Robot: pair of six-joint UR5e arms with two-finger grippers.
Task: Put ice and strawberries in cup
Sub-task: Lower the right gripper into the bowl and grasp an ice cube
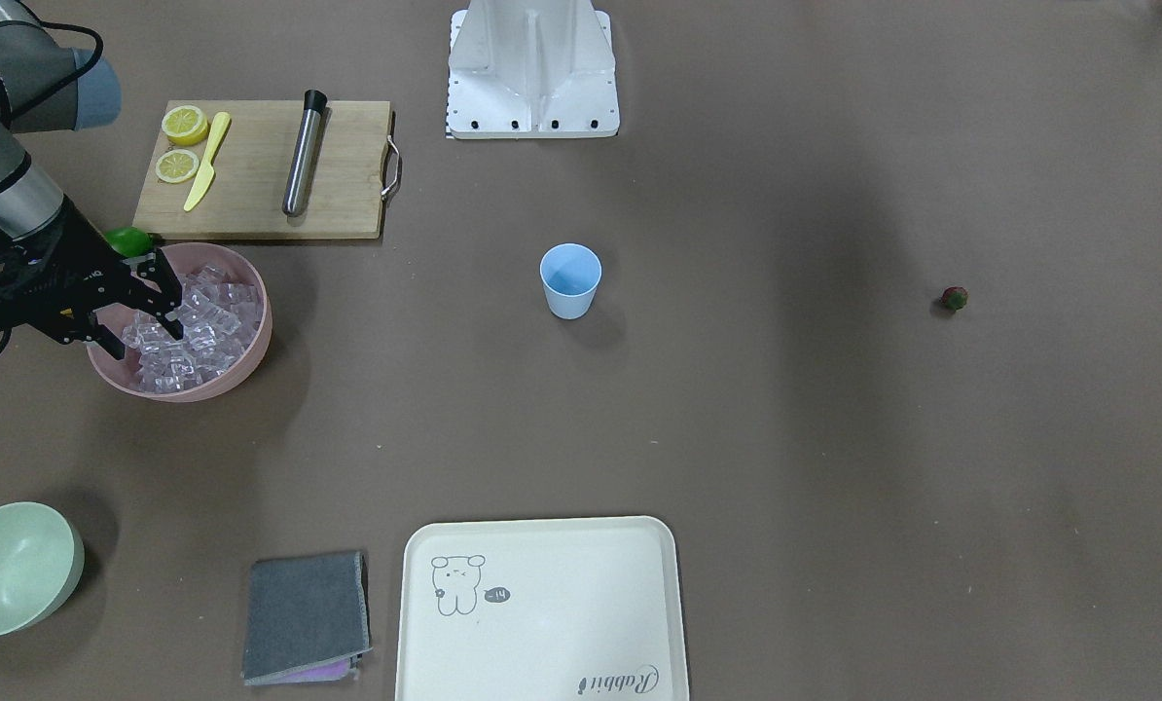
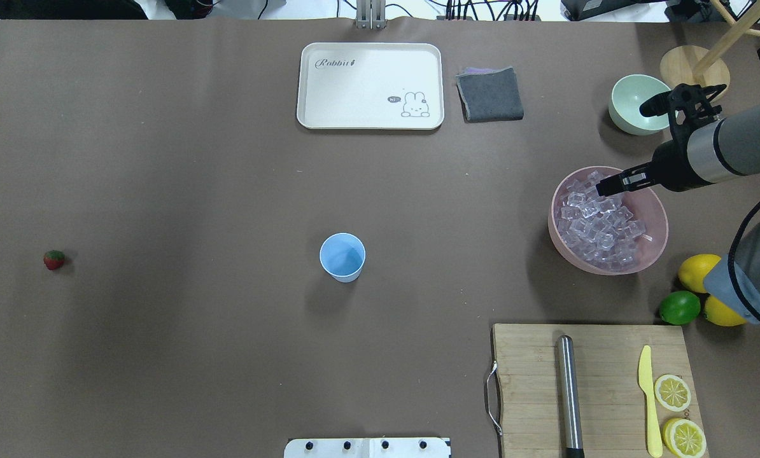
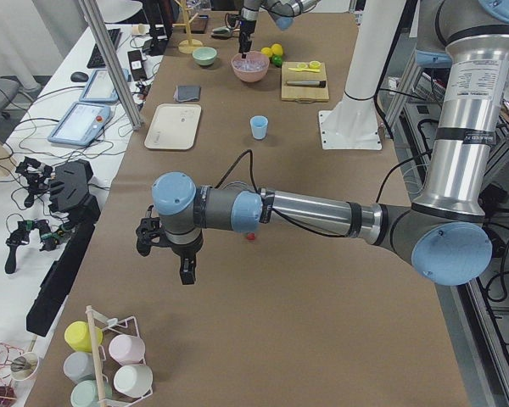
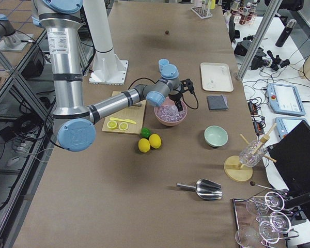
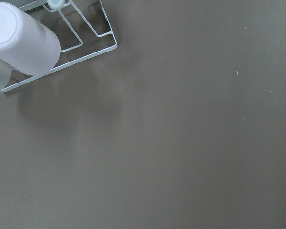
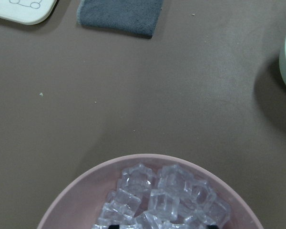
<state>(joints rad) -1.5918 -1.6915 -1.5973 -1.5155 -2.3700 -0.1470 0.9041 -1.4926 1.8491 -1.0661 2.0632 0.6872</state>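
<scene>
The light blue cup [image 1: 570, 279] stands upright mid-table, also in the overhead view [image 2: 342, 256]. The ice [image 1: 201, 321] fills a pink bowl [image 1: 250, 360], also in the overhead view [image 2: 599, 226] and the right wrist view [image 6: 167, 195]. My right gripper [image 1: 145, 339] is open, its fingers down in the ice at the bowl's edge [image 2: 606, 187]. The single strawberry [image 1: 954, 298] lies alone far across the table [image 2: 53, 259]. My left gripper [image 3: 187, 270] shows only in the exterior left view, hanging over bare table near the strawberry [image 3: 251, 236]; I cannot tell if it is open.
A cutting board [image 2: 603, 356] holds a steel muddler [image 2: 568, 394], a yellow knife and lemon slices. Lemons and a lime [image 2: 679, 307] lie by the pink bowl. A pale green bowl [image 2: 634, 105], grey cloth [image 2: 489, 94] and cream tray [image 2: 370, 86] line the far edge. A cup rack [image 5: 24, 43] stands near my left gripper.
</scene>
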